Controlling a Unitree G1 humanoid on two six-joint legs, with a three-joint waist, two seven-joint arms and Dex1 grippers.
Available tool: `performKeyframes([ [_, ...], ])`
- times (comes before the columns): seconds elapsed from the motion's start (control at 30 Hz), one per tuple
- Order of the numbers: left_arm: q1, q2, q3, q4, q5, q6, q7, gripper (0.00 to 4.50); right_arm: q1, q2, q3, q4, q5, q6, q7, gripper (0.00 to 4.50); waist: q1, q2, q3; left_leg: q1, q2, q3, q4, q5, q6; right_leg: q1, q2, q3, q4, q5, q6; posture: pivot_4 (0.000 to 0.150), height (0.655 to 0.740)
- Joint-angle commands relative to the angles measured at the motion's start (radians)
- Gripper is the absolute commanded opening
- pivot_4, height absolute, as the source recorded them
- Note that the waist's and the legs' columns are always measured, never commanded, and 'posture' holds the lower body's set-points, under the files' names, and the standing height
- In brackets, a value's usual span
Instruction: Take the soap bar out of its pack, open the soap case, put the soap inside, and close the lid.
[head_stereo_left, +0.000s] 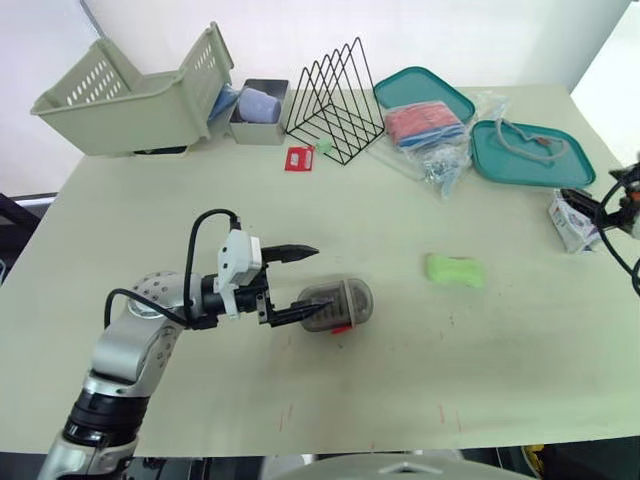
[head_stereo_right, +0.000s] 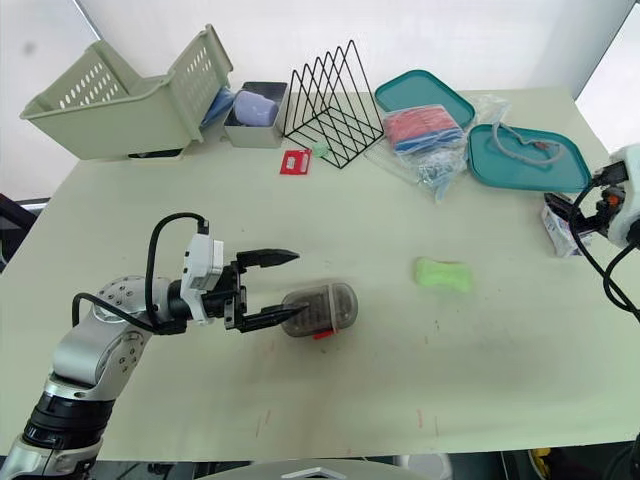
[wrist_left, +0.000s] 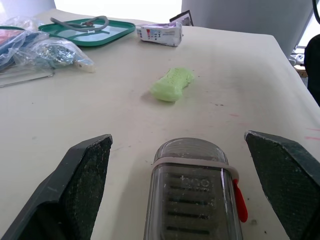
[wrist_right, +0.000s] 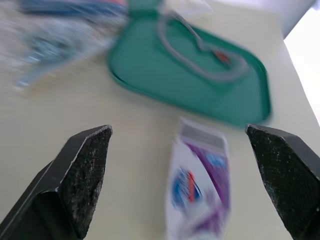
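Two claws are gaping wide, both empty.
The left claw (head_stereo_left: 308, 282) is straddling the soap case (head_stereo_left: 338, 304); the right claw (wrist_right: 178, 130) is hanging near the soap pack (wrist_right: 200, 185).

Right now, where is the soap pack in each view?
Left eye view: soap pack, far right edge.
Right eye view: soap pack far right too.
Left wrist view: soap pack beyond green soap.
Right wrist view: soap pack ahead of right claw.
Landmark: teal tray beside it.
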Motion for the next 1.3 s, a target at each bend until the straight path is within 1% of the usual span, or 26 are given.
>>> performKeyframes([
  [0.03,-0.010,0.011,-0.006,-0.011,-0.002,0.001,-0.011,4.50,0.092,0.039,0.020,-0.039,0.123,-0.206,0.320,4.48,0.005,-0.001,0.000,0.000,0.000,-0.001,0.000,0.000,0.000,0.000,0.000,-0.001,-0.001,0.000,0.000,0.150,0.7400],
  [0.1,-0.018,0.014,-0.019,-0.004,0.006,0.003,-0.021,4.50,0.115,0.053,0.021,0.002,0.161,-0.246,0.414,4.48,0.005,-0.002,0.000,-0.001,0.000,-0.001,0.000,0.000,0.000,0.001,-0.001,-0.001,-0.003,0.000,0.000,0.150,0.7400],
  [0.2,-0.030,0.033,-0.053,0.013,0.037,-0.001,-0.045,4.50,0.167,0.016,0.087,0.133,0.088,-0.520,0.672,4.48,0.008,-0.002,0.000,-0.002,-0.001,0.000,0.001,0.000,0.000,0.001,-0.002,-0.001,-0.003,0.001,0.001,0.150,0.7400],
  [0.27,-0.035,0.048,-0.077,0.017,0.064,0.003,-0.049,4.50,0.147,0.003,0.115,0.251,0.055,-0.678,0.785,4.48,0.005,-0.002,0.000,0.000,-0.001,0.000,0.001,0.000,0.000,0.001,-0.001,0.000,-0.003,0.001,0.001,0.150,0.7400],
  [0.37,-0.032,0.062,-0.091,0.017,0.082,0.005,-0.052,4.50,0.109,-0.003,0.142,0.358,0.055,-0.800,0.870,4.48,-0.002,-0.002,0.000,0.001,-0.001,0.000,0.001,0.000,0.000,0.002,-0.001,0.000,-0.002,0.001,0.001,0.150,0.7400],
  [0.5,-0.005,0.098,-0.105,-0.007,0.132,0.021,-0.026,4.50,0.122,-0.047,0.218,0.439,0.089,-0.923,0.884,4.48,-0.003,-0.002,0.000,0.002,0.000,0.001,0.001,0.000,0.000,0.002,0.000,0.001,0.000,0.001,0.001,0.150,0.7400],
  [0.63,0.015,0.127,-0.123,-0.031,0.188,0.021,0.000,4.50,0.125,-0.045,0.234,0.463,0.102,-0.951,0.884,4.48,0.000,-0.002,0.001,0.002,0.000,0.001,0.001,0.000,0.000,0.002,-0.001,0.001,0.000,0.001,0.001,0.150,0.7400],
  [0.9,0.029,0.130,-0.145,-0.072,0.213,0.046,0.024,4.50,0.120,-0.032,0.230,0.462,0.091,-0.946,0.884,4.48,0.002,-0.002,0.001,0.002,0.000,0.001,0.001,0.000,0.000,0.002,-0.001,0.001,0.001,0.001,0.001,0.150,0.7400],
  [1.3,0.003,0.113,-0.188,-0.034,0.287,0.005,0.049,4.50,0.109,-0.009,0.225,0.435,0.089,-0.904,0.876,4.48,0.002,-0.002,0.001,0.002,0.000,0.001,0.001,0.000,0.000,0.002,-0.001,0.001,0.001,0.001,0.001,0.150,0.7400],
])
